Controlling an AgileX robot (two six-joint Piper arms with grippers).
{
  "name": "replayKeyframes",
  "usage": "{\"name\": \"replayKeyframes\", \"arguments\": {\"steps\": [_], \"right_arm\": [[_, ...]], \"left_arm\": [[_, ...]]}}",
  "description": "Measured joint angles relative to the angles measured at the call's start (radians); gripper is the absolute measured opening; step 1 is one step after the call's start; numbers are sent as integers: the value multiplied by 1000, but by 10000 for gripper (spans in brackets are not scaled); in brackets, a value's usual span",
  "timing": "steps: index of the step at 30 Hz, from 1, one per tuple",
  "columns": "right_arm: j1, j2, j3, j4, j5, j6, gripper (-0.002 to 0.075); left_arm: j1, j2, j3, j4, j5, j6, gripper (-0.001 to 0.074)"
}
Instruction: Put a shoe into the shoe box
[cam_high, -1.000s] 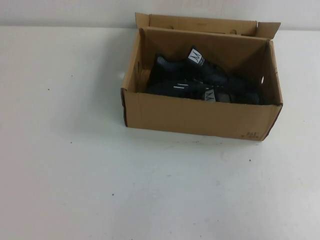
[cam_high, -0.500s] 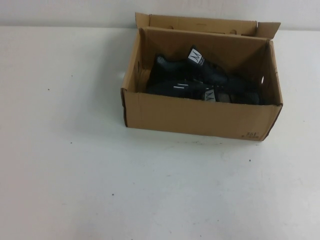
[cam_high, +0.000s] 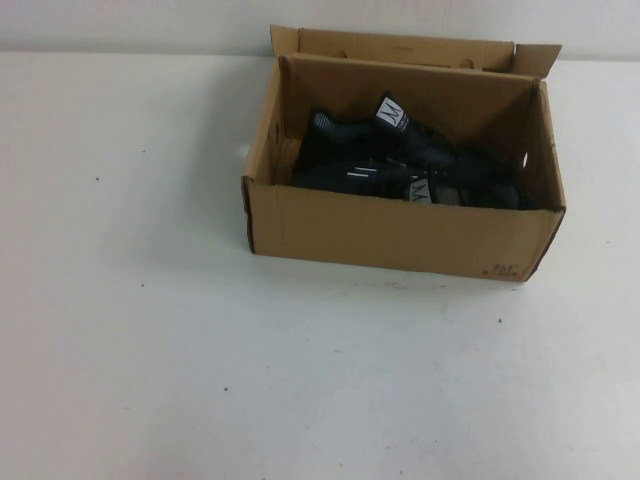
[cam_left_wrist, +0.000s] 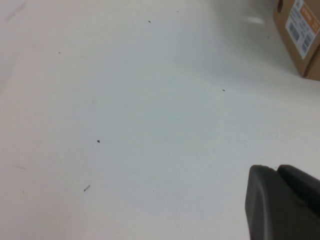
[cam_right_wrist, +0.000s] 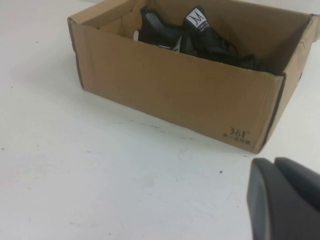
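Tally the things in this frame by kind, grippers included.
Black sneakers: 2, the far shoe and the near shoe, both inside the box.
Shoe box: 1.
Grippers: 2, left gripper and right gripper, both off the box.
Total: 5.

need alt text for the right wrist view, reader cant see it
An open brown cardboard shoe box sits on a white table, holding black sneakers with a white tongue label showing above its wall. Small black print marks the box's front corner. A dark part of the right gripper fills one corner of the picture, clear of the box; the left gripper is not shown.
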Motion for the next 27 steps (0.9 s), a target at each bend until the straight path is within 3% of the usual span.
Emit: {"name": "replayKeyframes", "arguments": {"steps": [7, 10, 19, 24, 27], "right_arm": [[-14, -33, 0, 5, 10, 0, -17], [-88, -106, 0, 14, 27, 0, -17], [-429, -178, 61, 23, 3, -7, -17], [-494, -178, 244, 65, -133, 0, -17], [-496, -178, 272, 83, -90, -23, -17]], "left_arm": [[0, 0, 0, 2, 2, 0, -1], [0, 0, 0, 2, 2, 0, -1], [0, -2, 0, 2, 4, -2, -1], [0, -2, 0, 2, 4, -2, -1], [0, -2, 0, 2, 4, -3, -1]]}}
